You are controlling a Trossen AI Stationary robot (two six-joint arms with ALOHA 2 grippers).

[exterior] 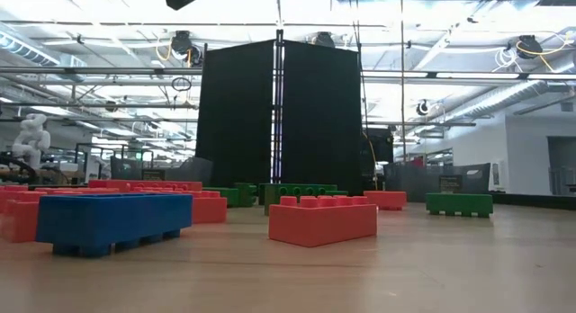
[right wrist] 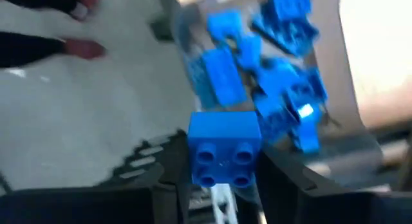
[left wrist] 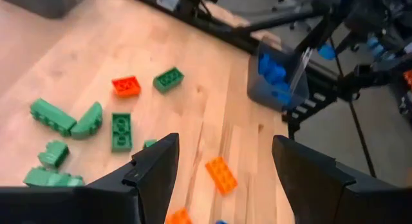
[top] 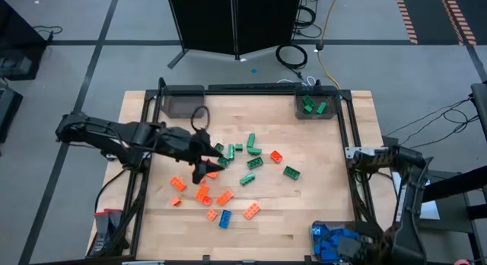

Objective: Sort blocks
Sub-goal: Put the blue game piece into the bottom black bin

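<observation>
Currently the right gripper (right wrist: 222, 179) holds a blue block (right wrist: 224, 149) clamped between its fingers, above the bin of blue blocks (top: 335, 244) at the table's near right corner. The left gripper (left wrist: 222, 166) stands wide and empty over the loose blocks (top: 228, 177) scattered mid-table: orange, green and one blue.

Risk, as judged: the held block sits beside the bin's wall in the right wrist view; a release from there could send it off the rim to the floor. The left fingers hang over crowded pieces, so closing lower down could nudge neighbours or catch two colours at once.

Only the wrist views show the held block; the high view hides it behind the arm. The high view shows the green bin (top: 316, 106) at the far edge. The low view shows only the tip of the left gripper, and blocks close up
</observation>
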